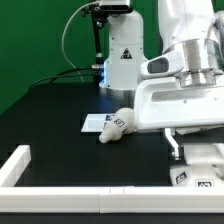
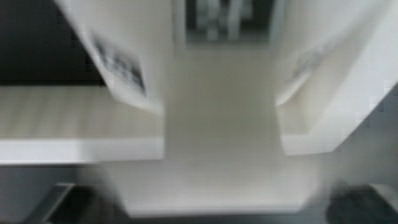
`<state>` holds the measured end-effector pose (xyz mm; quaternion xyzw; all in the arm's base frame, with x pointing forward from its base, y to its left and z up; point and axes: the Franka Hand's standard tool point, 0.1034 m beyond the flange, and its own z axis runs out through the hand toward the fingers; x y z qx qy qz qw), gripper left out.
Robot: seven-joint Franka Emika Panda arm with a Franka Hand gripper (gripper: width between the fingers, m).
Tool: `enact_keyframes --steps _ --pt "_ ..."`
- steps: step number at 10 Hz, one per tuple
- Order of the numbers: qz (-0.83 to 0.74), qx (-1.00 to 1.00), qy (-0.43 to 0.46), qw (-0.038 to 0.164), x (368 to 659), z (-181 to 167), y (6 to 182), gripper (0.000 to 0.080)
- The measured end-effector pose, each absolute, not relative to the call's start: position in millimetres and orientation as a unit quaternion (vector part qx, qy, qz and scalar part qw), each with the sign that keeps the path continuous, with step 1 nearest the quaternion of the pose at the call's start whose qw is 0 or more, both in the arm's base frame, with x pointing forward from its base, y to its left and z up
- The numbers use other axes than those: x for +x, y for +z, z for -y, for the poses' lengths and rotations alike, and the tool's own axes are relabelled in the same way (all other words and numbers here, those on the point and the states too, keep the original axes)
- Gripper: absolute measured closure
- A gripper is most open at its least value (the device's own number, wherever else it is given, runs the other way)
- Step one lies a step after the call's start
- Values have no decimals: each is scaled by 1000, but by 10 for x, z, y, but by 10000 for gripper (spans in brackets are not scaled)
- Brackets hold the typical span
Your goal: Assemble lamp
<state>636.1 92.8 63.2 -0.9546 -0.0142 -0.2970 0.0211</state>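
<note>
Angular white plastic base block (image 1: 200, 165) with black-and-white square tags: at the low edge of the exterior view's right, mostly hidden under the arm. Wrist view has it close and blurred (image 2: 214, 110), filling the frame, with tags on two slanted faces. White two-finger gripper (image 1: 178, 148) low over it. The fingers are parted, though they are partly hidden in one view and smeared in the other. Small rounded white plastic bulb (image 1: 116, 124) lies on its side, partly on the thin flat white marker board (image 1: 92, 123), well apart from the base. Long white border rail (image 1: 15, 165) along the exterior view's bottom edge. Shade not seen. Judgement: the base is rigid, probably light, matte so fairly grippy, not fragile. Slanted faces could slip out of a pinch. Best hold looks like two parallel flat sides of the central column, square-on. The bulb would likely roll if nudged.
</note>
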Motion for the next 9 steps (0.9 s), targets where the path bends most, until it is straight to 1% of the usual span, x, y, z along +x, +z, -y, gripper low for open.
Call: enact_keyframes --steps 1,2,3,9 --pt "14 -955 -297 21 6360 -927 631 124" --pt "14 -955 -297 21 6359 -927 630 124" --pt "14 -955 -297 21 6358 -927 628 104" --pt "14 -955 -296 21 6357 -927 626 101"
